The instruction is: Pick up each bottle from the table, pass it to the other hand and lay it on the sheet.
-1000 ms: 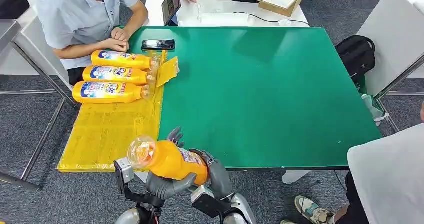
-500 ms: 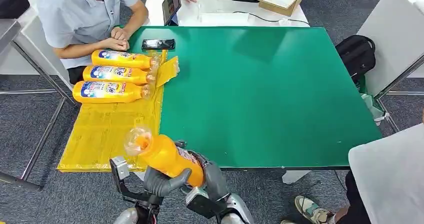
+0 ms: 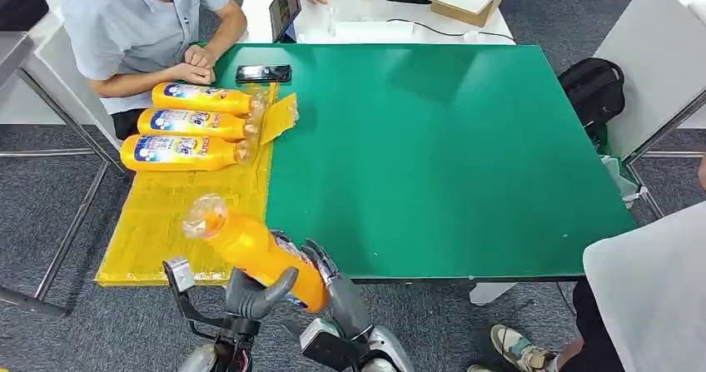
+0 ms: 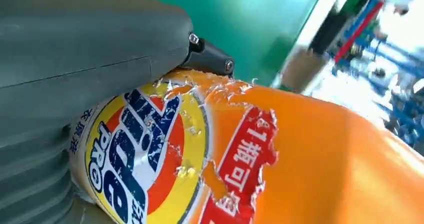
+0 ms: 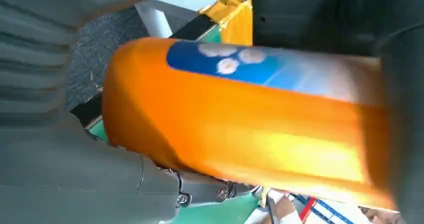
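Head view: orange detergent bottle [image 3: 254,251] held off the table at the near edge, tilted, clear cap end up and toward the yellow sheet [image 3: 179,218], base down in the hands. Left hand [image 3: 254,293] wrapped under and around the lower body, thumb across the front. Right hand [image 3: 329,276] against the base end from the other side, fingers opening to let go of it. Three more orange bottles [image 3: 196,126] lying side by side on the far end of the sheet, caps toward the green table [image 3: 449,156]. Black phone [image 3: 263,74] on the far table edge, person in a grey shirt [image 3: 137,22] seated just behind the bottles. Left wrist view: grey thumb [image 4: 95,48] pressed on the bottle, torn round label [image 4: 145,154] with blue lettering and red strip close up. Right wrist view: orange body with blue label patch lying across, grey hand parts at both ends, green table edge and yellow sheet behind.
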Controlling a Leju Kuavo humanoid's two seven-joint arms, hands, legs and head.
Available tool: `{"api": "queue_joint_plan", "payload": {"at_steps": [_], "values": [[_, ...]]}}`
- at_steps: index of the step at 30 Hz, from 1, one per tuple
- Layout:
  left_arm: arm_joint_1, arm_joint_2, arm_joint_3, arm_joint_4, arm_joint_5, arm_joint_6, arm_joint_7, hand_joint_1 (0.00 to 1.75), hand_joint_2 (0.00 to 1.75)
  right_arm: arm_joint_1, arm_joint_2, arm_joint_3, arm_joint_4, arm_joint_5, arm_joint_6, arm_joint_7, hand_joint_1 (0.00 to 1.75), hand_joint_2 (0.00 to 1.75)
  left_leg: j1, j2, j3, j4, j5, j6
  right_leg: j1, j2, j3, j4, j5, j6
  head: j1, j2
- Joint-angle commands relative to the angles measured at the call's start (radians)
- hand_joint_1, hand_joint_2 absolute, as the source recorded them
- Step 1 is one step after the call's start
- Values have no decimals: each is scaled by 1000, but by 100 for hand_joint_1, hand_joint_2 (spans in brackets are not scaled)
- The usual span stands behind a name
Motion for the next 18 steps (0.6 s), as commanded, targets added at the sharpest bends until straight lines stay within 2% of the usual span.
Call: {"api": "queue_joint_plan", "payload": {"at_steps": [1,4,12,16,17,18], "values": [[-51,50,143,91,-473,391,-116,164,175,34,-64,60,-63,-48,-81,1,0,0,1,-1,7,-2,-1,-1,1,-3,7,-2,-2,-2,0,0],[-81,91,161,109,-704,524,-77,173,175,45,-65,55,-74,-71,-85,1,0,0,1,0,4,-2,0,-1,1,-1,4,-2,-1,-2,0,0],[-111,102,166,97,-856,475,-16,173,175,60,-50,37,-77,-128,-118,1,0,0,1,0,3,-1,0,-1,1,-1,3,0,-1,-1,0,0],[-165,148,134,172,-1002,441,82,168,175,66,-39,38,-105,-139,-136,1,0,0,1,-1,3,-1,0,-1,1,-2,3,-1,-1,-2,0,0],[-206,172,110,243,-1113,432,148,157,175,67,-34,38,-110,-148,-129,1,0,0,0,-1,2,-1,0,-1,0,-2,3,0,-1,-2,0,0],[-206,172,110,243,-1113,432,148,157,175,67,-34,38,-110,-148,-129,1,0,0,1,-2,5,-2,0,-2,1,-3,5,-1,-1,-2,0,0]]}}
